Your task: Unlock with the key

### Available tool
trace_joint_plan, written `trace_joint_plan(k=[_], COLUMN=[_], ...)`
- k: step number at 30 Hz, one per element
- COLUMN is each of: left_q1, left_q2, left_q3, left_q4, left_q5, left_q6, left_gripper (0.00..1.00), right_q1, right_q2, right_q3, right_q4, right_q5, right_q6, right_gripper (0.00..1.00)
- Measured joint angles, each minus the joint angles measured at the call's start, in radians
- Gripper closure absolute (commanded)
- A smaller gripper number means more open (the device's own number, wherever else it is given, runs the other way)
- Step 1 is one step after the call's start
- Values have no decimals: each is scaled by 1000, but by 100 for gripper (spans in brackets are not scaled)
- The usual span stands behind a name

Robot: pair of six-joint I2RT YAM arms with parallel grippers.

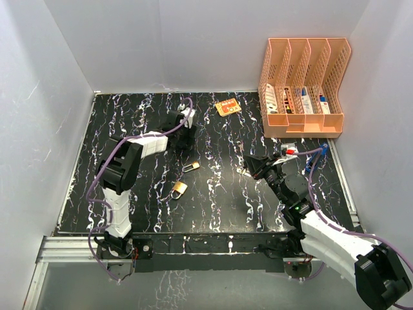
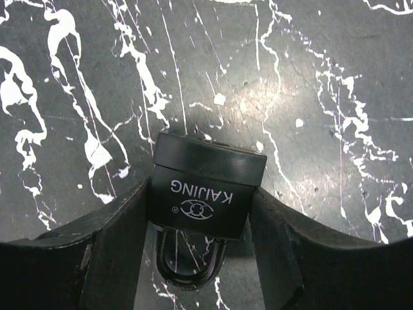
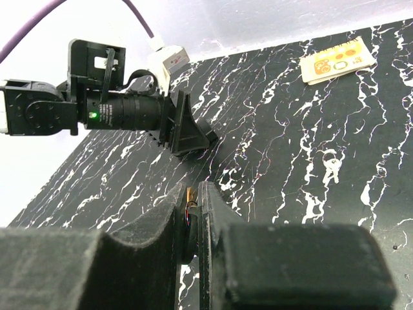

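A black padlock (image 2: 206, 187) marked KAIJING rests on the black marbled table with its shackle toward the camera. My left gripper (image 2: 203, 213) is shut on its body, one finger on each side; in the top view this gripper (image 1: 186, 137) is at the table's back middle. My right gripper (image 1: 253, 165) is shut on a key (image 3: 190, 194) with a dark head and a brass tip that pokes out between the fingers (image 3: 213, 213). The key points toward the left gripper (image 3: 187, 132), well apart from it.
A brass padlock (image 1: 179, 188) and a small silver key bunch (image 1: 190, 166) lie on the table between the arms; the bunch also shows in the right wrist view (image 3: 331, 166). An orange card (image 1: 227, 107) lies at the back. An orange file rack (image 1: 302, 90) stands back right.
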Motion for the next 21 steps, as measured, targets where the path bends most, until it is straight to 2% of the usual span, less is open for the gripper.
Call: trace_joint_plan(k=[5,10,16,21], left_q1=[-7,-61,-199,-265], left_q2=[-72,-246,-493,-639], left_q3=[-80,-169,-288,-483], left_q4=[2,8,153,315], left_q5=[25,39,53,124], left_q6=[0,0,-7,-19], left_gripper=[100,100,100,100], right_q1=[0,0,0,0], right_q2=[-8,-16,-22,-49], right_q3=[0,0,0,6], right_q4=[-5,-6,-13,-37], right_q5=[10,23,26,26], right_q6=[0,0,0,0], right_gripper=[100,100,100,100])
